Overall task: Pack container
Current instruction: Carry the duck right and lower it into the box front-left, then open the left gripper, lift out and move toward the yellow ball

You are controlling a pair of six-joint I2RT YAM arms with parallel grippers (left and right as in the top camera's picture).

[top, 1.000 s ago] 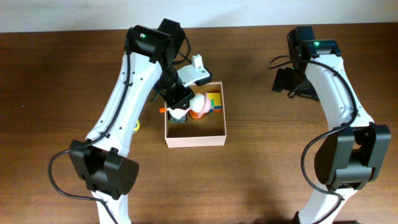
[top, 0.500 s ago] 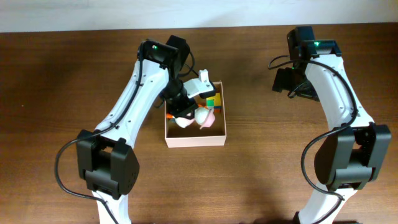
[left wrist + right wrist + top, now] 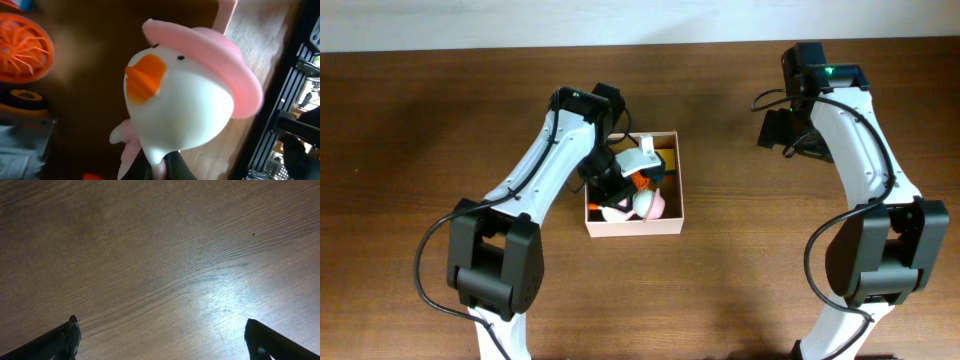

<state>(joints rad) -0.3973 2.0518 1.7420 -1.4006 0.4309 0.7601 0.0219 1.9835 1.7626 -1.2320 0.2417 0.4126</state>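
The container (image 3: 635, 226) is a square shallow box, white outside and tan inside, at the table's middle. My left gripper (image 3: 625, 190) reaches down into it and is shut on a white duck toy with a pink hat and orange beak (image 3: 647, 204). In the left wrist view the duck (image 3: 185, 105) fills the frame, pinched at its base between my fingers (image 3: 165, 167), over the box's brown floor (image 3: 90, 100). My right gripper (image 3: 780, 130) is open and empty over bare wood at the far right (image 3: 162, 335).
Other toys lie in the box: an orange ribbed ball (image 3: 22, 47) and a yellow block (image 3: 665, 160) near the far wall. The box's right wall (image 3: 227, 15) stands close beside the duck. Brown wooden table surrounds the box.
My left gripper has carried the duck from the box's far side toward its front and lower inside it. The right arm has not moved.
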